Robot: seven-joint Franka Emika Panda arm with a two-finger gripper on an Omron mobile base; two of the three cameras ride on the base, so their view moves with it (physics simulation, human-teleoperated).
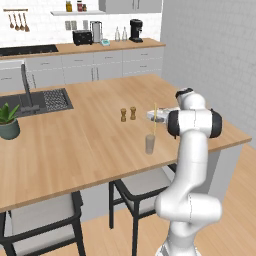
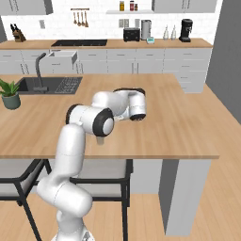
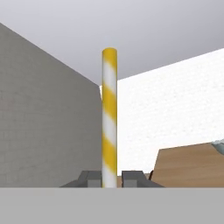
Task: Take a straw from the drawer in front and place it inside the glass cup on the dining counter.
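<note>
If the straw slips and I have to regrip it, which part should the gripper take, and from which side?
Take the straw low on its shaft, near one end, as the gripper does now: fingers closed across its thin round width, coming at right angles to its length. It is long, straight and slender, so a side pinch probably holds best and leaves its length free to go down into the glass cup.

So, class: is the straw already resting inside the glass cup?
No: the straw stands upright above the glass cup, clamped in the end effector.
</note>
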